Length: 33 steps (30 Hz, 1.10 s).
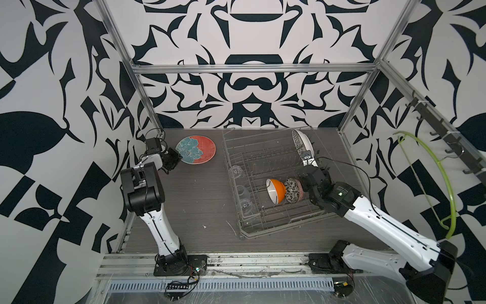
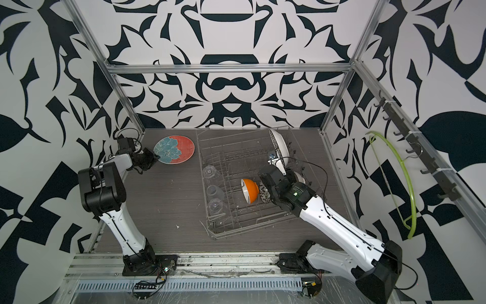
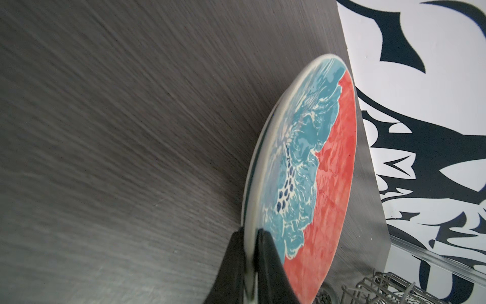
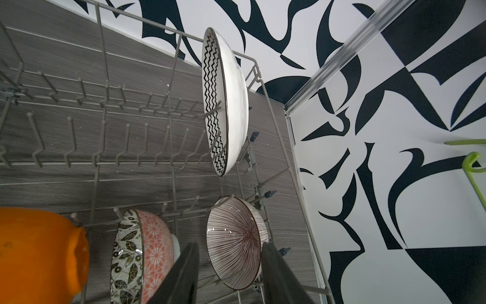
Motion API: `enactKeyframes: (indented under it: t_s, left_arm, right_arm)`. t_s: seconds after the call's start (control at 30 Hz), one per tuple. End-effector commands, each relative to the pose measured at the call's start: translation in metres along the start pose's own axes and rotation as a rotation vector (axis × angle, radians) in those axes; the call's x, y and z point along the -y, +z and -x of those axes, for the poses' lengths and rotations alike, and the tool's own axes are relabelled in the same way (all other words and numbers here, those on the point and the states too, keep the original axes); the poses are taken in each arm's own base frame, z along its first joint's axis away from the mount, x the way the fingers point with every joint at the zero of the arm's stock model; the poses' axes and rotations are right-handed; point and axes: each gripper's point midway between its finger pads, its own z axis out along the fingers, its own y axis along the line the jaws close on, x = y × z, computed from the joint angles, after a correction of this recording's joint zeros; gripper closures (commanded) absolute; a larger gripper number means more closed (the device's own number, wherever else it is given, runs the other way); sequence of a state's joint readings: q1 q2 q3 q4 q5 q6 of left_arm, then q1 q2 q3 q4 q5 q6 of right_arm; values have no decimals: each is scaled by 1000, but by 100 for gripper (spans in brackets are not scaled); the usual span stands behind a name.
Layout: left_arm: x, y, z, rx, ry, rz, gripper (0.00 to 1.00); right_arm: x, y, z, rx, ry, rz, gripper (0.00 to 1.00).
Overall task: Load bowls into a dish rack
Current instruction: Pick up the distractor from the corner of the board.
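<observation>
The grey wire dish rack [image 1: 263,231] [image 2: 231,234] stands right of centre in both top views. Three bowls stand on edge among its tines: the orange bowl [image 1: 276,190] [image 4: 39,252], the floral bowl [image 1: 292,190] [image 4: 131,260] beside it, and the striped bowl [image 4: 234,242]. My right gripper [image 1: 306,188] [image 4: 230,246] is part open and empty above the rack, with the striped bowl beyond its fingertips. My left gripper [image 1: 175,158] [image 3: 250,233] is shut on the rim of the red-and-teal plate [image 1: 196,150] [image 3: 328,171] at the table's back left.
A large white dish with a zigzag pattern [image 1: 301,143] [image 4: 231,105] stands upright at the rack's back right. Clear glasses [image 1: 236,171] [image 1: 246,205] line the rack's left side. A green hanger [image 1: 444,184] hangs on the right wall. Bare table [image 1: 197,205] lies between the arms.
</observation>
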State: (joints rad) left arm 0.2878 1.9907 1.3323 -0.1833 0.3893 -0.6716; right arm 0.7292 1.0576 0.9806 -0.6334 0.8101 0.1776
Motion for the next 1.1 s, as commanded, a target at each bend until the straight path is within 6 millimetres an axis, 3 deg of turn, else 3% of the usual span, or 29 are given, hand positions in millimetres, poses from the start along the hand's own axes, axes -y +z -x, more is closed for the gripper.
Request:
enactKeyframes:
  t_s: [0.0,0.3,0.4,0.6,1.07]
  left_arm:
    - [-8,-7,-8,-11,28,37,95]
    - [-13,-7,-13,-18,20,35,93]
    - [-12,-8,-12,-13,21,25,100]
    - [-7,-11,-11,-18,23,4,100]
    - [26,-38,-1,11,13,-279,100]
  right_arm:
    - [7,-6,16,32,26,-28,57]
    - [5,-4,15,25,14,-33,57]
    - [6,-4,16,27,17,-36,57]
    - [5,-4,15,26,11,-39,57]
    - [3,-3,14,20,-5,-51,57]
